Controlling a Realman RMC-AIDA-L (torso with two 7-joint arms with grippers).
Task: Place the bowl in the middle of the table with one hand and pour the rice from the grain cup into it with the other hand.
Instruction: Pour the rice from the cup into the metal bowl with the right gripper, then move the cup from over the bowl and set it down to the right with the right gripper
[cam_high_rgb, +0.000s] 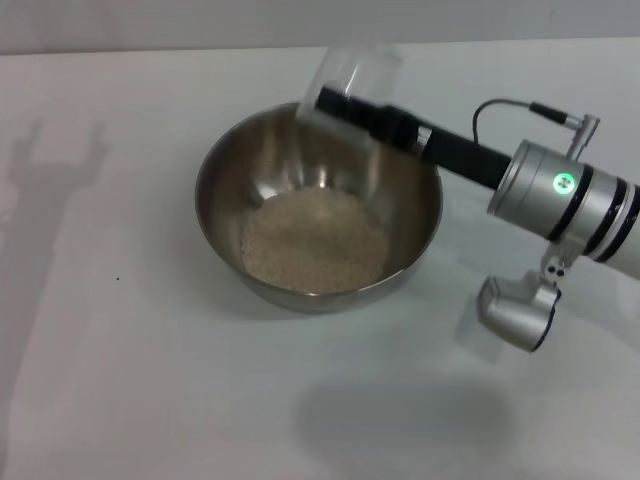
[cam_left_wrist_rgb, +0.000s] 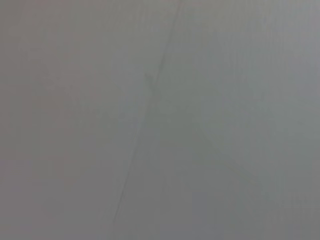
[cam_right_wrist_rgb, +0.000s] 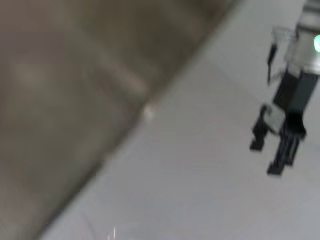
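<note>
The steel bowl (cam_high_rgb: 318, 215) stands on the white table (cam_high_rgb: 120, 380) near the middle, with a pale heap of rice (cam_high_rgb: 315, 242) on its bottom. My right gripper (cam_high_rgb: 335, 100) is shut on the translucent grain cup (cam_high_rgb: 352, 78) and holds it tipped on its side over the bowl's far rim. I cannot tell whether any grains are left in the cup. My left gripper (cam_right_wrist_rgb: 272, 155) shows only in the right wrist view, hanging above the table with its fingers apart and empty. The left wrist view shows only a blank grey surface.
The right arm's silver wrist (cam_high_rgb: 575, 200) and its camera housing (cam_high_rgb: 518, 312) hang over the table to the right of the bowl. A shadow of the left gripper lies on the table at far left (cam_high_rgb: 55, 160).
</note>
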